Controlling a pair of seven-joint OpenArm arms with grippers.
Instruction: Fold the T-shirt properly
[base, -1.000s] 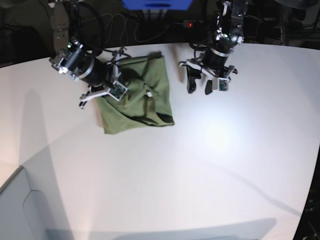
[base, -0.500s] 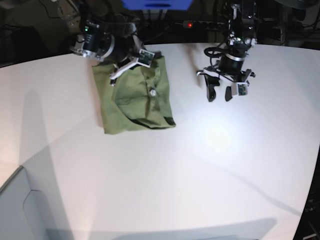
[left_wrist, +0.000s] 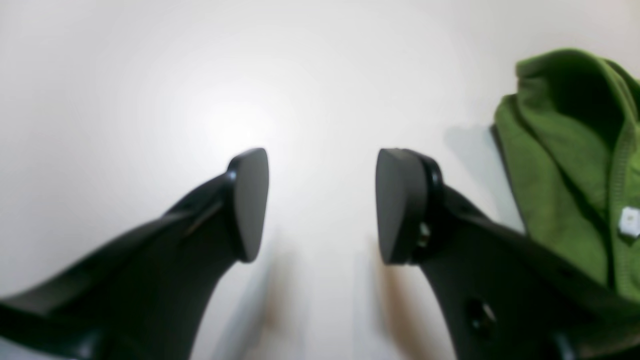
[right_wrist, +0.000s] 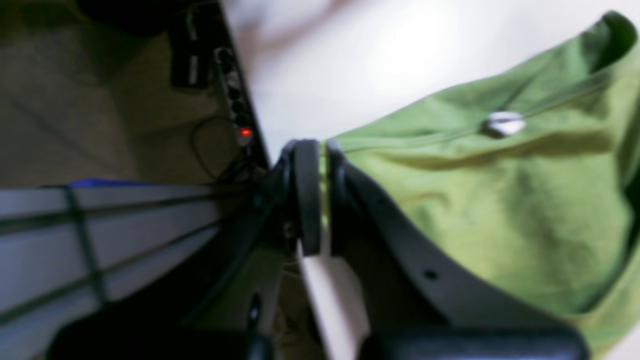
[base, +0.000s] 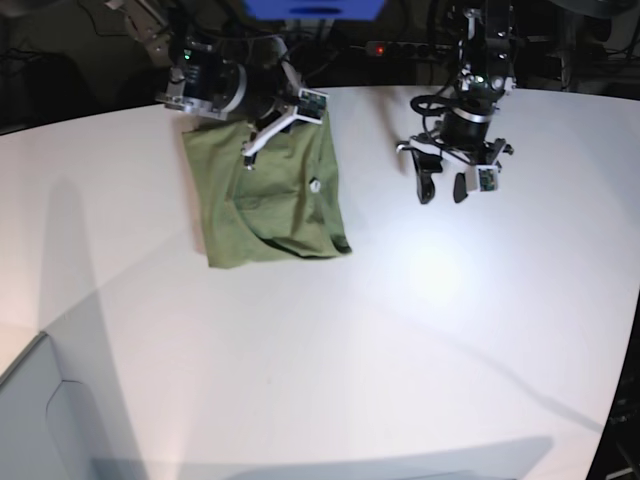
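Note:
The olive-green T-shirt (base: 262, 205) lies folded into a rough rectangle at the back left of the white table (base: 400, 330). A small white label (base: 314, 184) shows on it. My right gripper (base: 285, 118) is at the shirt's far edge, near the table's back edge. In the right wrist view, this gripper (right_wrist: 322, 200) is shut on a thin fold of the shirt (right_wrist: 500, 200). My left gripper (base: 442, 190) is open and empty, to the right of the shirt and apart from it. In the left wrist view, the open left gripper (left_wrist: 322, 205) hangs over bare table, with the shirt (left_wrist: 560, 175) at the right.
A power strip with a red light (base: 385, 48) lies behind the table's back edge, also in the right wrist view (right_wrist: 244, 132). A blue object (base: 315, 8) stands at the back. A grey box corner (base: 40, 420) is at the lower left.
My right gripper has moved from the shirt's left side to its far edge, drawing the cloth toward the back; the shirt now lies flatter. My left gripper has shifted slightly right.

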